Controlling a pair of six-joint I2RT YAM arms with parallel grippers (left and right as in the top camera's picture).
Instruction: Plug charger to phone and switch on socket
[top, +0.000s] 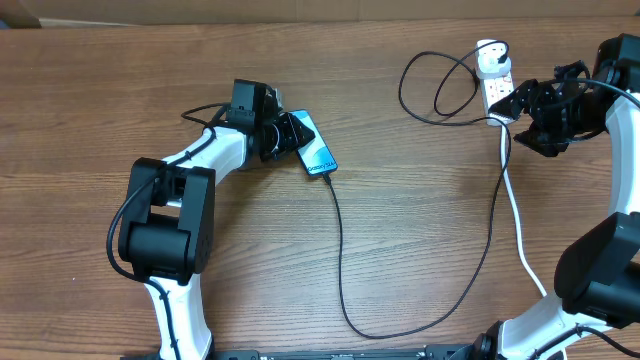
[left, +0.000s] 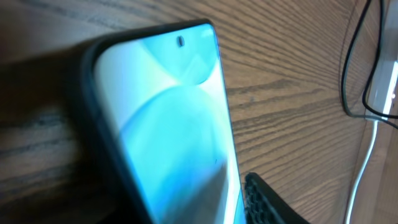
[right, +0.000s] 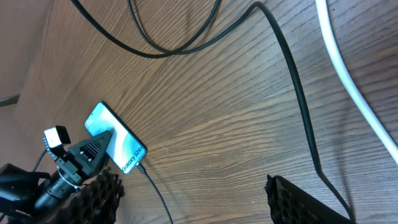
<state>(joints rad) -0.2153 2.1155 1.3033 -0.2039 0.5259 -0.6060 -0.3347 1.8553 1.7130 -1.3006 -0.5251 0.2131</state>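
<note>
We count one phone mid-left on the table, one black charger cable meeting its lower end, and one white socket strip far right. Left gripper jaws open at the phone's upper end. Right gripper jaws wide, beside the strip.

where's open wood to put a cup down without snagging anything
Widest: the top-left wood, beyond the left arm. Also the patch inside the charger cable's U, between the phone and the white lead. Crowded: top right, where cable loops, the socket and the right gripper bunch.
</note>
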